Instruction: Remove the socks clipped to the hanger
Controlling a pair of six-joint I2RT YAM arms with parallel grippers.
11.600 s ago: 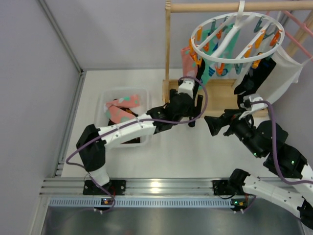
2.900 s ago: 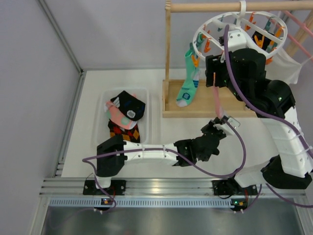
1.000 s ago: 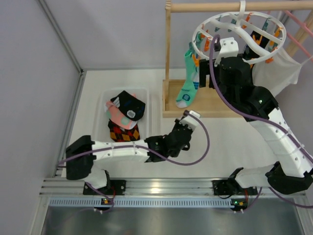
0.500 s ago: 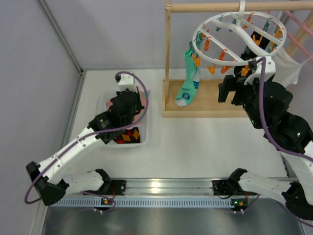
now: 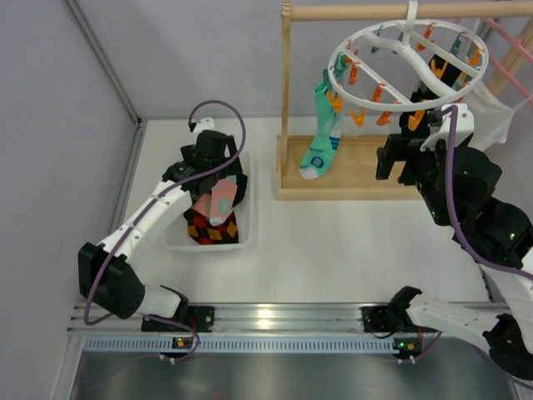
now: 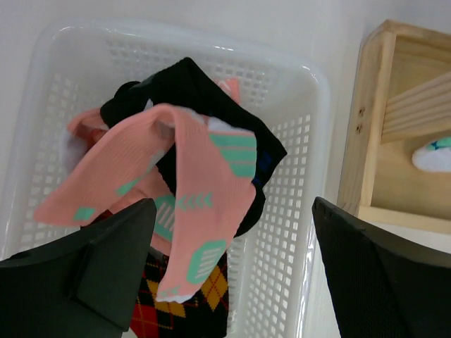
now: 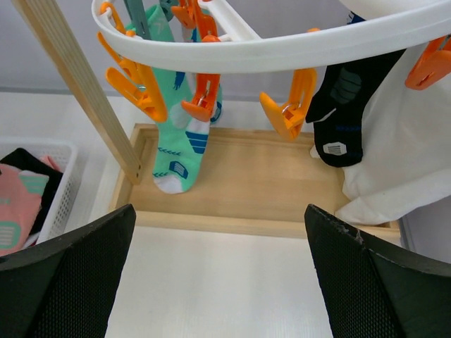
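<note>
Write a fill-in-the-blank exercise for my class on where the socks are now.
The topmost sock in the white basket is ____. The left claw above it stands ____. On the hanger hang a mint-teal sock and a ____ one.
Missing words: pink; open; black.

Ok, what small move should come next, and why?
Probably move the left gripper from the basket toward the teal sock. The pink sock lies in the basket under its open jaws, while the teal sock and a black sock hang from the hanger, before the open right gripper.
</note>
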